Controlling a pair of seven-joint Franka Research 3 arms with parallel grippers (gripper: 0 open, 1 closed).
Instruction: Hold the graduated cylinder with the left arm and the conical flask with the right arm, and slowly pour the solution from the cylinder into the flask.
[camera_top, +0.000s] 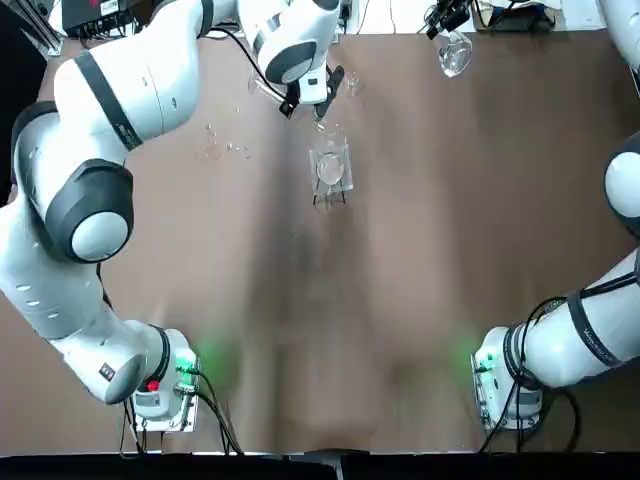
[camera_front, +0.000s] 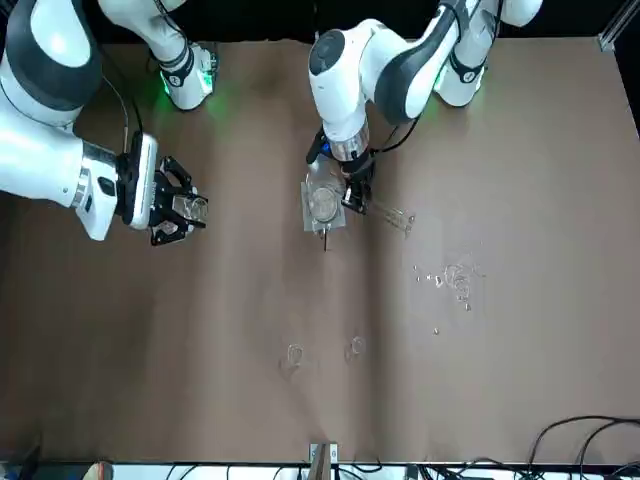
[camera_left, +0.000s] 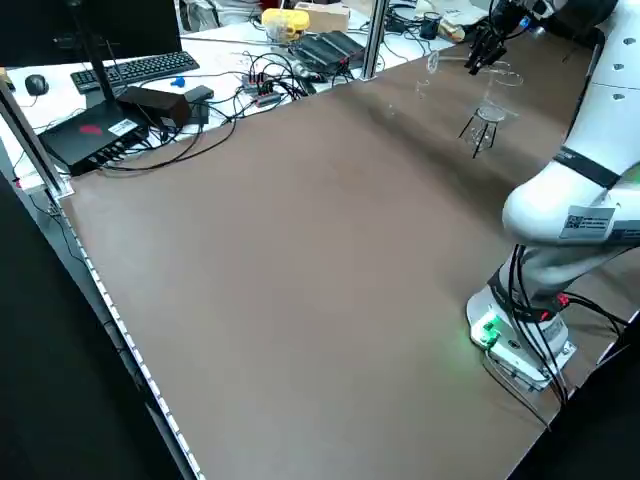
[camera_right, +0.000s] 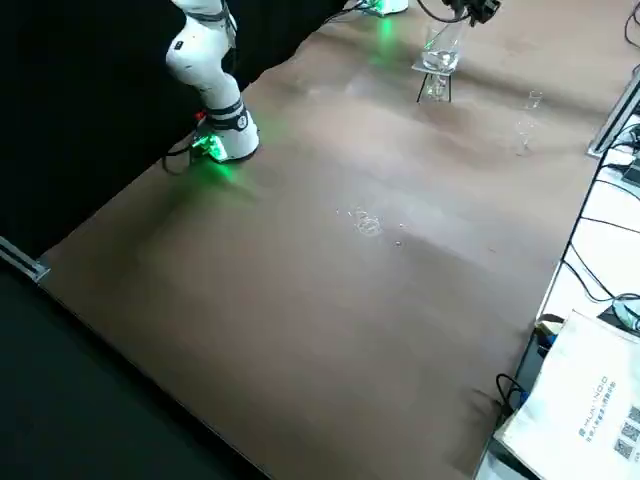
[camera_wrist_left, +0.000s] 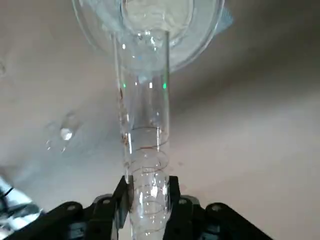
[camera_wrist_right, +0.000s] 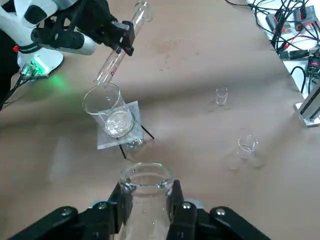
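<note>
Left gripper (camera_wrist_right: 120, 42) clamps cylinder (camera_wrist_right: 117, 52), tilted mouth-down over the beaker (camera_wrist_right: 105, 107), not the flask. Right gripper (camera_wrist_right: 146, 200) grips flask (camera_wrist_right: 145, 192) upright, well apart.

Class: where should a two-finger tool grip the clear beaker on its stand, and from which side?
Grip the beaker on its straight upright wall below the rim, coming in level from the side away from the graduated cylinder, whose tilted mouth hangs over the rim. The stand blocks a grip from beneath.

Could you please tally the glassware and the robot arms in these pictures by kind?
Cylinder: 1
Flask: 1
Beaker: 1
Small cups: 2
Arms: 2
Glass burner: 1
Total: 8
</note>
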